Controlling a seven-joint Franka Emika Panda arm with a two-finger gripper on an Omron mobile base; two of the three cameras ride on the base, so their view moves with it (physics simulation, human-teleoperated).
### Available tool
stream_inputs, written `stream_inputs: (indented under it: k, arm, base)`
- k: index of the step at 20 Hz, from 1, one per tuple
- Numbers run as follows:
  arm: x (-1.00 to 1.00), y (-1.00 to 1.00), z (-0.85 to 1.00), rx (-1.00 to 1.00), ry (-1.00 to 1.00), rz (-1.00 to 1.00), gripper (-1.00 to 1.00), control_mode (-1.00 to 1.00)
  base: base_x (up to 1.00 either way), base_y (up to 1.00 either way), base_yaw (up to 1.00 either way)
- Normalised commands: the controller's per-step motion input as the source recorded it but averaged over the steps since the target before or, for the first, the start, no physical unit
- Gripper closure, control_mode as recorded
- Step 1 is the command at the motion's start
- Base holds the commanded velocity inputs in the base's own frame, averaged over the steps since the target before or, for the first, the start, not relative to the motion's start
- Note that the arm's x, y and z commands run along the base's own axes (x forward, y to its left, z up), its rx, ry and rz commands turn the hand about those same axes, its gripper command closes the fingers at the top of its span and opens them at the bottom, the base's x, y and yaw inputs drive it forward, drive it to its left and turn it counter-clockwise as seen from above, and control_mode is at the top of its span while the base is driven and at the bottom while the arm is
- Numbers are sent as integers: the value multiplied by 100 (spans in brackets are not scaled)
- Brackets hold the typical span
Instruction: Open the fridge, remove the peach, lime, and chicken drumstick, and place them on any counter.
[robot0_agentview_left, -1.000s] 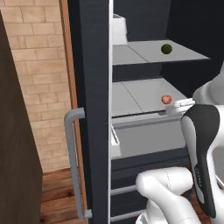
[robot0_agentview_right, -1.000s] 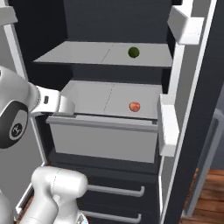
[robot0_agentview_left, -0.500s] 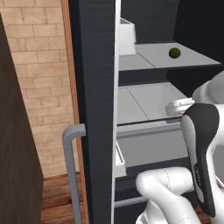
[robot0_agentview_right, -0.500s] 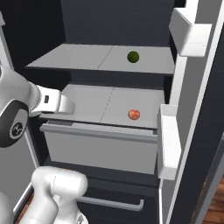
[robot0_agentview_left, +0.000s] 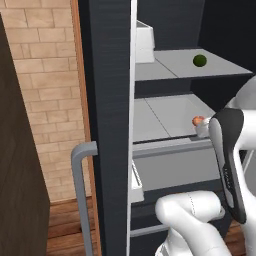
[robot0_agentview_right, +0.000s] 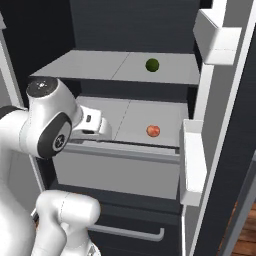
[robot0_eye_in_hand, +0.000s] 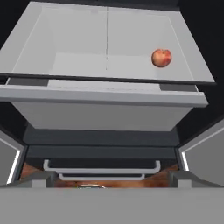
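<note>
Gripper (robot0_agentview_right: 107, 126) jaws are standing fully apart and holding nothing; the hand is reaching in over the front left part of the fridge's (robot0_agentview_left: 107, 100) middle shelf (robot0_agentview_right: 135, 117), with both doors standing open. Judged from the layout, the step in hand is the reach for the peach (robot0_agentview_right: 153, 131), the nearest of the three items. To do it well, the operator should be keeping the jaws wide, travelling level between the middle shelf and the upper shelf (robot0_agentview_right: 100, 67) so that the wrist is clearing both, and centring the fruit between the fingertips before closing. Closing should be gentle: a round, smooth fruit is likely to roll or squirt out if one finger is touching it first. In the right base view the peach is lying on the right half of the middle shelf, near the front edge, to the right of the gripper and apart from it, with bare shelf between them. In the hand view the peach (robot0_eye_in_hand: 161, 57) is sitting toward the upper right, so the hand is not yet lined up on it and needs to be shifting sideways. The lime (robot0_agentview_right: 152, 64) is resting on the upper shelf, above and behind the peach. No chicken drumstick can be made out
</note>
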Motion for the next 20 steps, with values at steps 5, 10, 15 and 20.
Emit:
stream_inputs:
  k: [5,10,15,20]
  arm:
    - [62,-14,-34,0,10,-2,-100,-100]
    - [20,-2,-7,1,-4,0,-100,-100]
    - [7,-21,38,0,-12,-3,-100,-100]
    - [33,-10,53,0,-1,-8,-100,-100]
  base:
    - [0,0,0]
    - [0,0,0]
    - [0,0,0]
    - [0,0,0]
